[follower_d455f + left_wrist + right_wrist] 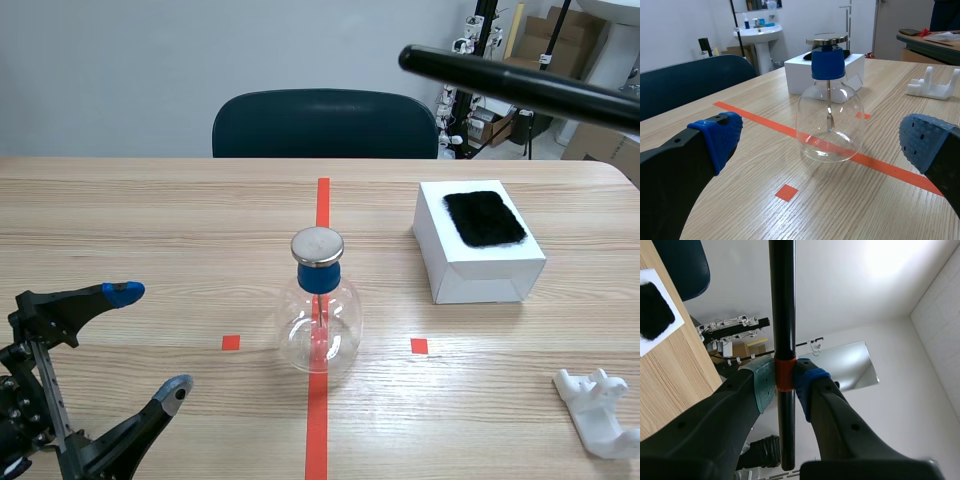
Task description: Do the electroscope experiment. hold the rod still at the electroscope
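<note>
Left gripper is parked low at near left, spread wide, nothing held, clear of the work. Electroscope is stood upright on the middle tape line. Rod is clamped at its orange band by right gripper, raised high, well apart from the electroscope.

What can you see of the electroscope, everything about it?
The electroscope is a rounded clear glass flask with a blue stopper and a flat round metal disc on top; a thin stem hangs inside. It stands upright on the wooden table, over the red tape line. Only the table touches it.
</note>
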Controlling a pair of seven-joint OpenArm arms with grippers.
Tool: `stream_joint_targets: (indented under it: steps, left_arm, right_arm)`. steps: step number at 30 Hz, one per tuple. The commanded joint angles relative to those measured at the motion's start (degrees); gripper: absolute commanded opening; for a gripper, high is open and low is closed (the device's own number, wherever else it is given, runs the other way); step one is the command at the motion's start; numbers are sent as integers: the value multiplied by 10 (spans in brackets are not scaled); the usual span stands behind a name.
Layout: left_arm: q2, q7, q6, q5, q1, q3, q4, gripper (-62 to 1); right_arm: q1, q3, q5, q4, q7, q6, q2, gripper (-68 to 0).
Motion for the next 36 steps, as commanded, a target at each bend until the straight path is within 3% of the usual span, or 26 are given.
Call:
stream_joint_targets:
  steps: [1, 5, 10, 19, 25, 31, 36]
  left_arm:
    - [-2, -10, 1, -6, 1, -4, 7, 14]
    - [-2, -10, 1, -6, 1, -4, 7, 14]
    - [-2, -10, 1, -6, 1, -4, 7, 14]
    - [-2, -10, 1, -6, 1, -4, 7, 14]
    - [-2, -10, 1, -6, 1, -4, 7, 14]
    - [-2, -10, 1, -6, 1, -4, 7, 14]
    - [-2, -10, 1, -6, 1, -4, 7, 14]
  right_arm:
    - [3, 2, 6, 12, -3, -6, 6, -669]
    - [12, 2, 6, 12, -30, -7, 19, -669]
    - [55, 2, 6, 12, -100, -7, 53, -669]
    - [139, -3, -61, 12, -235, 4, 130, -669]
    - [193, -59, -152, 11, -316, 9, 170, -669]
    - [254, -139, -265, 4, -377, 63, 186, -669]
    - [315, -211, -349, -25, -417, 79, 185, -669]
